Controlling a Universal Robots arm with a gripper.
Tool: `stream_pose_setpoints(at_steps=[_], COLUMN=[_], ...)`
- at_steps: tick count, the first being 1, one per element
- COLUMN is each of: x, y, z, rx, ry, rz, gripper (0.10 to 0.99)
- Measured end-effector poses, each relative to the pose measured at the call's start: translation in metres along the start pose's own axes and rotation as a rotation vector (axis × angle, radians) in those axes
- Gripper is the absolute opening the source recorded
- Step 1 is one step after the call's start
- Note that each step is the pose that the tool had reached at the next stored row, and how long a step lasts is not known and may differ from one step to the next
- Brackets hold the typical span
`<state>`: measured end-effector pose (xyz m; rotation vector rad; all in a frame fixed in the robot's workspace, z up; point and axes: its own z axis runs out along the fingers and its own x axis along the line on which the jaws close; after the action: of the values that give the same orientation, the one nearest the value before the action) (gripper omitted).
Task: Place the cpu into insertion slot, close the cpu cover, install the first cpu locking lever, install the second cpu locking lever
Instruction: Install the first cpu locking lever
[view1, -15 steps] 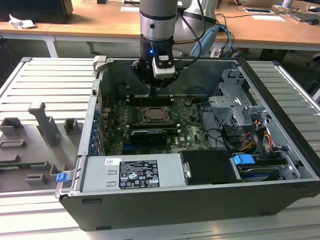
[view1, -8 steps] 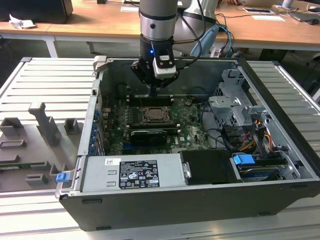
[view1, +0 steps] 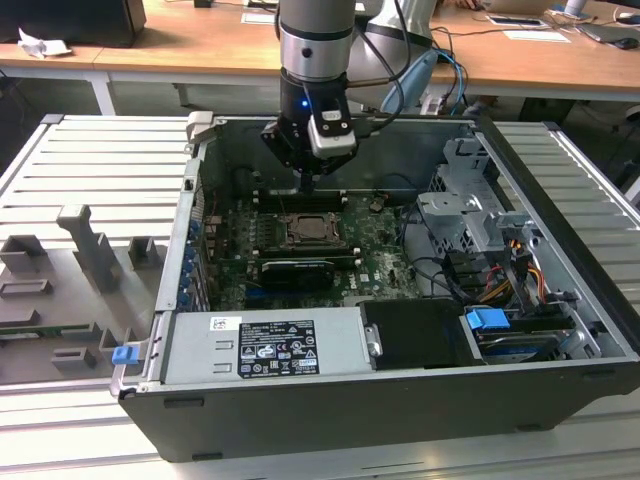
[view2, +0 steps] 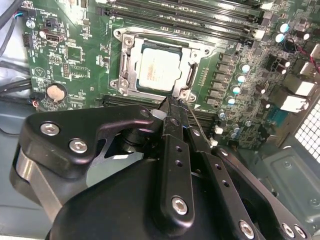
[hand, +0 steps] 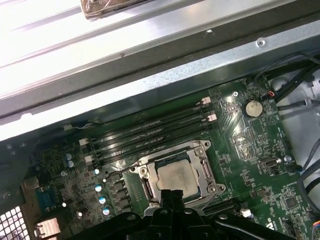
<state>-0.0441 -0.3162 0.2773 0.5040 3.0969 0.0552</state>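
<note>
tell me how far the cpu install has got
Done: the cpu sits in the insertion slot, with the cpu cover down around it. In hand: the gripper, jaws closed, is at the slot's edge by a thin wire lever. Left: that lever looks unlatched.

The cpu (view2: 159, 70) has a pale silver-beige face. The cpu cover (view2: 125, 67) is shiny silver. The motherboard (view2: 75, 60) is green with tiny pale lines and dots. The memory slots (hand: 150, 132) are long black stripes. The coin battery (view2: 56, 92) is silver. The gripper (view2: 174, 102) is black with silver screws.

In the exterior view, the arm (view1: 315, 40) is silver and black, with a blue light (view1: 303, 101). The power supply (view1: 200, 345) is grey, and its label (view1: 275, 347) is black and white. The computer case (view1: 300, 420) is dark grey. A tab (view1: 488, 322) is bright blue. The desk (view1: 200, 45) is light brown.
</note>
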Motion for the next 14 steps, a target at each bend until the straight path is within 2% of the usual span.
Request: stream_pose_setpoints(at_steps=[14], x=[0.0], y=[0.0], z=[0.0001], rx=[0.001], ry=[0.0088], rz=[-0.25], gripper=[0.106])
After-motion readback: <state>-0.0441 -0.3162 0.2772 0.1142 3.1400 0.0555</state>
